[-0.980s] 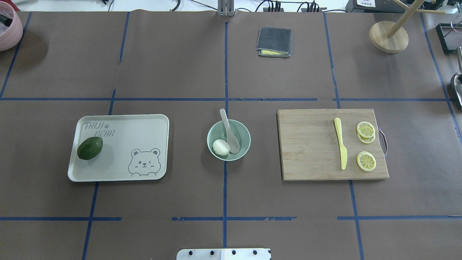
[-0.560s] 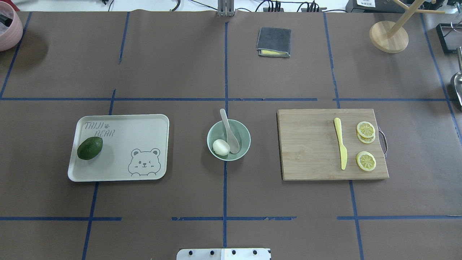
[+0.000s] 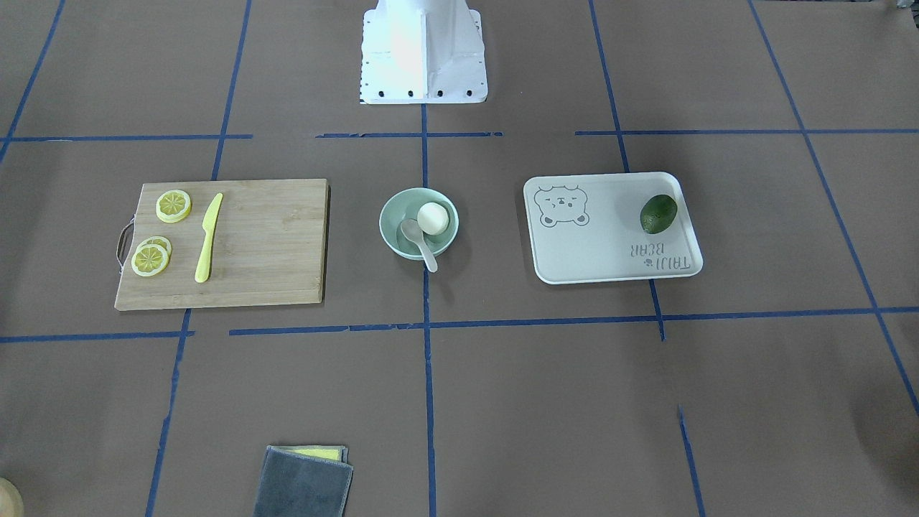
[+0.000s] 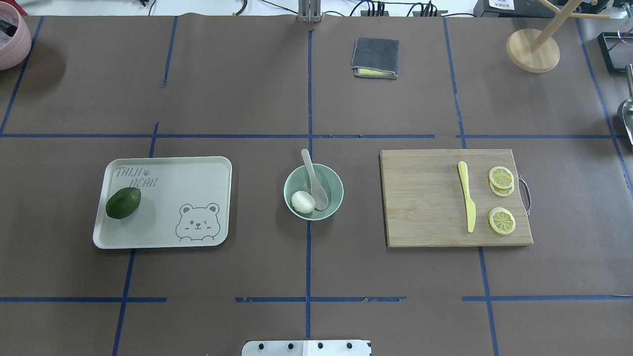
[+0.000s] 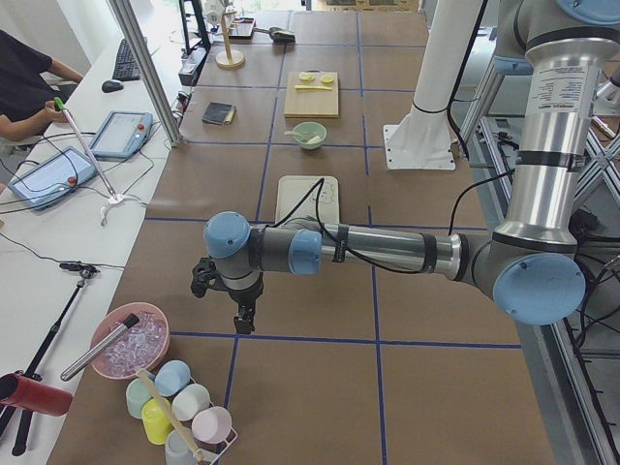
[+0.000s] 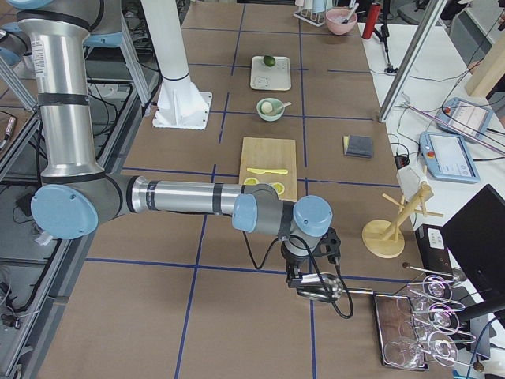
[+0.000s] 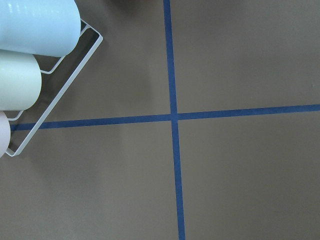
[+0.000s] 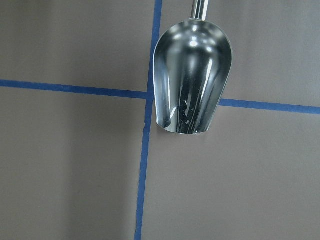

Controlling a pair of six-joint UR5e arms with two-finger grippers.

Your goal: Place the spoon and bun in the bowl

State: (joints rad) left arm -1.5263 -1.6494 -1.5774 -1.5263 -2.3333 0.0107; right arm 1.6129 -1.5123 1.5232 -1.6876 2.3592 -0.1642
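The pale mint-green bowl stands at the table's middle and also shows in the front view. The white bun lies inside it, as does the off-white spoon, scoop down with its handle leaning over the far rim. Both also show in the front view, bun and spoon. My left gripper hangs over bare table far off at the left end. My right gripper hangs far off at the right end above a metal scoop. I cannot tell whether either is open or shut.
A tray with a dark green avocado lies left of the bowl. A cutting board with a yellow knife and lemon slices lies right. A grey cloth and wooden stand are at the back. Cups in a wire rack sit near the left gripper.
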